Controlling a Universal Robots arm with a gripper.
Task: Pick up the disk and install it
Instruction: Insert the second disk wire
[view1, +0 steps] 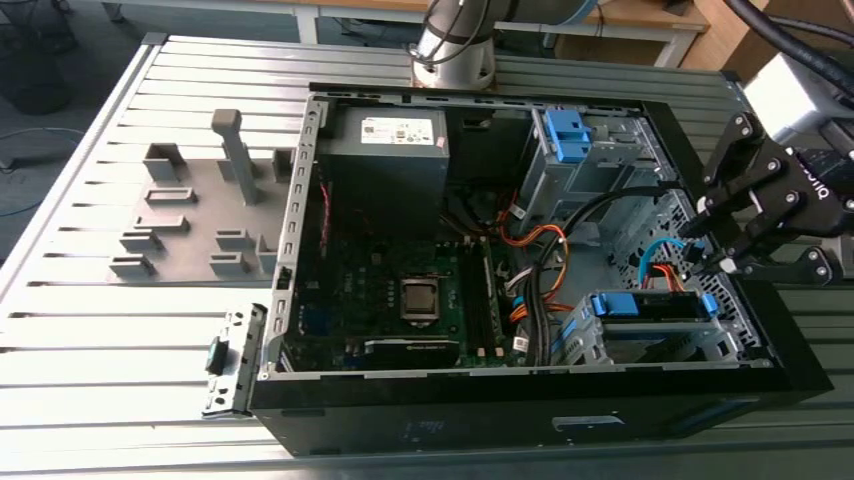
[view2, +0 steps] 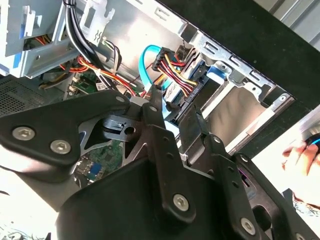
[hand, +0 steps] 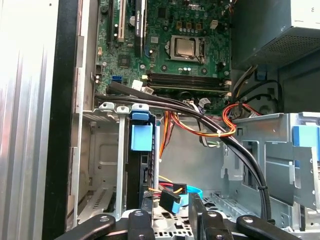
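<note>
Disk (view1: 649, 306): flat drive in a bright blue frame. It lies in the lower drive bay of the open computer case (view1: 534, 420), at about 4 o'clock within the case in the exterior view. A light blue data cable (view1: 650, 268) arcs just above it. In the first wrist view the blue carrier tab (hand: 141, 133) sits at the mouth of the bay, with the drive's dark edge next to it.

My gripper (view1: 711, 252): black, over the case's rim at 3 o'clock, just beside the disk's end. The jaws stand apart. In the first wrist view my fingers (hand: 140, 223) flank a gap with nothing clamped in it, and a blue-ended plug (hand: 172, 202) lies beyond them.

Case contents, exterior view:
- Green motherboard (view1: 400, 290), at 7 o'clock.
- Grey power supply (view1: 387, 150) with a white sticker, at 11 o'clock.
- Upper bay with a blue clip (view1: 567, 135), at 1 o'clock.
- Orange and black cable bundle (view1: 534, 245), near the centre.

Surface: ribbed silver metal table (view1: 80, 330), with the case lying on its side and its open face up.
- Grey fixture plate (view1: 200, 225) with low blocks and one upright post, at 9 o'clock, near the case.
- Small metal bracket (view1: 224, 355) with a black knob, at 7 o'clock, just beside the case's corner.

Room: my arm's base (view1: 454, 50) stands at 12 o'clock on the table's edge, with a light wooden bench (view1: 641, 15) beyond it. Dark floor (view1: 54, 130) shows at 10 o'clock.
</note>
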